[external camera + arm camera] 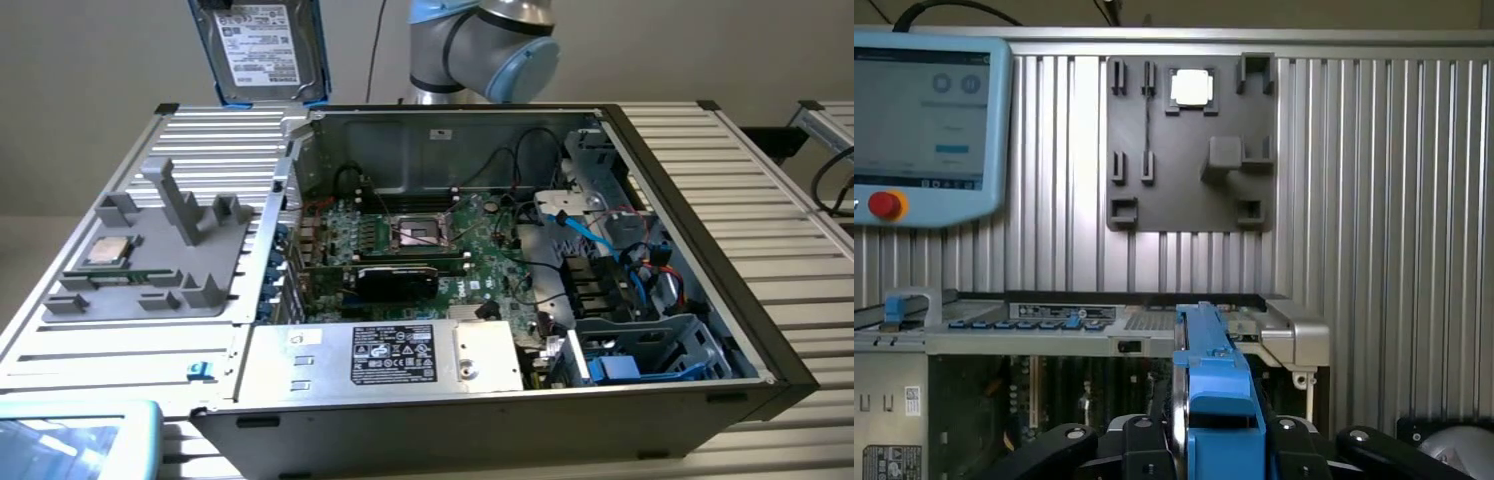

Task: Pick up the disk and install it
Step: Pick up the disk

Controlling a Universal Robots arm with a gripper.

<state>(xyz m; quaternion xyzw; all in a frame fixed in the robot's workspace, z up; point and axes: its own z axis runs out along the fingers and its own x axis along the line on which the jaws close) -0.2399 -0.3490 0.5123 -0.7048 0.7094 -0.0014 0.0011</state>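
Blue plastic carrier frames the disk (263, 45), which hangs upright above the table at eleven o'clock from the open computer case (601, 425). The gripper (1216, 445) has its fingers (1137, 445) clamped on the disk's flat faces. Likely stiff, fairly heavy and shock-sensitive; a firm hold across the faces suits it.

tool (1219, 448) seemingly grips the disk (1216, 385) edge-on over the open case (1054, 325).
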